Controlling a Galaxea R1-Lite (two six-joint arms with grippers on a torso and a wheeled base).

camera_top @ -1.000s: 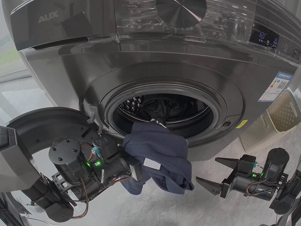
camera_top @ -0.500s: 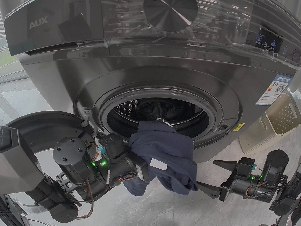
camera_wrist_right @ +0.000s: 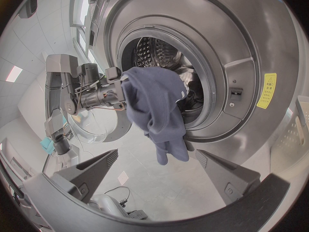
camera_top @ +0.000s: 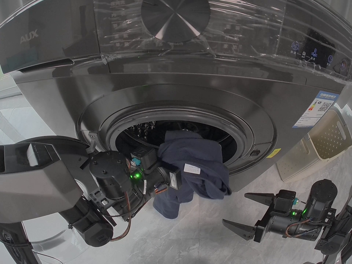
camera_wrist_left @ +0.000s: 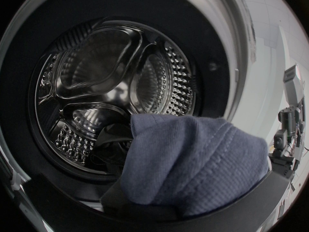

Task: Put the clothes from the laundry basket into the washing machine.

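Your left claw (camera_top: 174, 178) sits at the mouth of the dark grey front-loading washing machine (camera_top: 183, 88). It is buried under a navy blue knitted garment (camera_top: 194, 154), which it holds pinched. The garment drapes over the claw like a hood. Its rounded top pokes past the door ring towards the steel drum (camera_wrist_left: 106, 81) ahead of the claw. Its long axis runs downward from there, and the loose ends hang below the claw, off the floor. A small white label (camera_top: 191, 168) shows on its outer face. Dark clothes (camera_wrist_left: 112, 142) lie in the drum beyond the claw. Your right claw (camera_top: 235, 209) hovers low, well apart from the garment, spread wide and empty. A cream perforated laundry basket (camera_top: 326, 140) stands past that claw, beside the machine.
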